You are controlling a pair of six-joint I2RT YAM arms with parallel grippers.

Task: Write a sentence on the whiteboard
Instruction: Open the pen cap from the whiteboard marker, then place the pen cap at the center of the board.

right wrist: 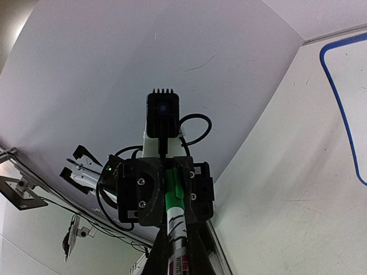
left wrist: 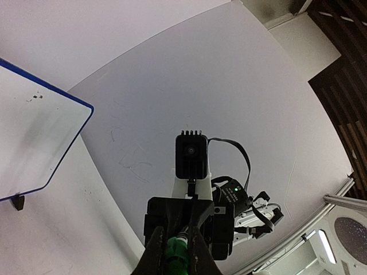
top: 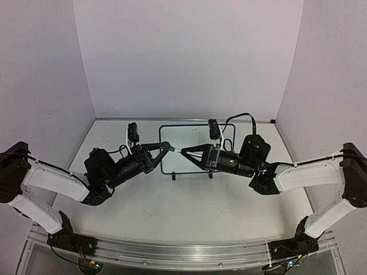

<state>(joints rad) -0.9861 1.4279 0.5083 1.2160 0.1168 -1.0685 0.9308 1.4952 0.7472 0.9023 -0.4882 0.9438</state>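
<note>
L fingers [top: 163, 148] were clamped on the green cap [top: 171, 149] and R fingers [top: 189, 152] on the pen [top: 179, 150], tip to tip over the board [top: 186, 134]. Board sat on tabletop [top: 189, 200] betw. both arms, toward back wall.

Whiteboard [top: 186, 136] smooth, faintly glossy; table [top: 189, 209] matt white, scuffed; left gripper [top: 166, 148] and right gripper [top: 184, 152] matt black plastic; cap [left wrist: 175, 250] and marker [right wrist: 175, 222] smooth plastic

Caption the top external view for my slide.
The left gripper and right gripper grip one green-capped marker at the whiteboard.
</note>
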